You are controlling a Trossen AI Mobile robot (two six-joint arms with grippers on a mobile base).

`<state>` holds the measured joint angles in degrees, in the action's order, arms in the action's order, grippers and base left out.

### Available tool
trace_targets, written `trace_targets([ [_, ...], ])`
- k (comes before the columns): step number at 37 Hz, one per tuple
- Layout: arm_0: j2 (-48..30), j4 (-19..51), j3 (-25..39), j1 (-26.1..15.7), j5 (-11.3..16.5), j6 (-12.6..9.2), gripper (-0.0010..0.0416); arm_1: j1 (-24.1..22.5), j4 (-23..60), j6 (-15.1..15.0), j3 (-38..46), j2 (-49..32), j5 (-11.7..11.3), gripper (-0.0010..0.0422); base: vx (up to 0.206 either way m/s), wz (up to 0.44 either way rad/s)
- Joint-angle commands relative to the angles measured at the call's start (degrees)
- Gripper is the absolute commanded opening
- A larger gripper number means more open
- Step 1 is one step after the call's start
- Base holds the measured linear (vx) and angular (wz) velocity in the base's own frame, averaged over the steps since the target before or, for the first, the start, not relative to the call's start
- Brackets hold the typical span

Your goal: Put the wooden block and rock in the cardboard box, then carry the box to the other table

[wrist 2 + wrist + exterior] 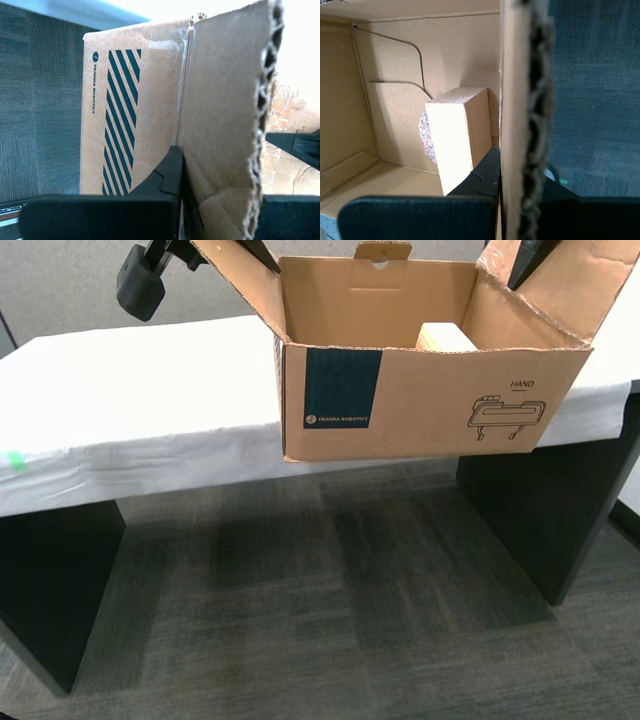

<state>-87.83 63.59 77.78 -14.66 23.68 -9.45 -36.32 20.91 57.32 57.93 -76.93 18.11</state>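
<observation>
The cardboard box (430,400) hangs in the air at the front edge of the other table (130,380), which has a white sheet top. Each of my grippers holds one upright flap. My first gripper (520,170) is shut on the flap at the exterior view's right (522,262), seen edge-on in its wrist view. My second gripper (215,172) is shut on the opposite flap (190,250), beside the box's striped side (120,115). Inside, the wooden block (455,140) (445,337) leans against the wall. The rock (423,135) shows partly behind it.
A green tape mark (15,462) sits on the table's front edge at the exterior view's left. Dark table legs (545,510) stand at both sides, with grey carpet (320,600) between them. A grey wall runs behind the table.
</observation>
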Motion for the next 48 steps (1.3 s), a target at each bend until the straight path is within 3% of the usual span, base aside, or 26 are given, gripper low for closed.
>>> trace_targets([
  [1,0.0,-0.2,0.1,-0.2,1.6,0.0,-0.0001,-0.1,-0.6,0.9,0.1,0.1,-0.3,0.0000,0.128,0.089],
  [4,0.0,-0.4,0.1,-0.3,1.6,0.0,-0.0001,-0.1,0.2,0.8,0.1,0.1,-1.3,0.0000,0.128,0.142],
  [9,0.0,-0.3,0.1,-0.3,1.6,0.5,-0.0001,0.0,0.4,-0.3,0.1,0.2,-0.9,0.0000,0.132,0.151],
  [19,0.0,-0.4,0.1,-0.3,1.6,0.7,-0.0001,0.0,1.3,-5.3,0.1,0.4,0.7,0.0000,0.133,0.062],
  [32,0.0,-0.5,0.1,-0.5,1.8,0.3,-0.0001,0.0,1.3,-9.4,0.1,0.4,0.4,0.0000,0.141,0.052],
  [38,0.0,-0.6,0.1,-1.2,2.3,-0.9,-0.0001,0.1,1.4,-9.4,0.1,0.4,0.7,-0.0001,0.146,0.173],
  [42,0.0,-0.9,0.1,-1.5,2.2,-1.3,-0.0001,0.2,1.4,-10.6,0.1,0.4,2.6,0.0000,0.140,0.079],
  [48,0.0,-2.8,0.1,-1.9,2.2,-3.6,-0.0001,0.4,2.8,-12.0,0.1,0.4,3.4,-0.0001,0.141,0.053],
])
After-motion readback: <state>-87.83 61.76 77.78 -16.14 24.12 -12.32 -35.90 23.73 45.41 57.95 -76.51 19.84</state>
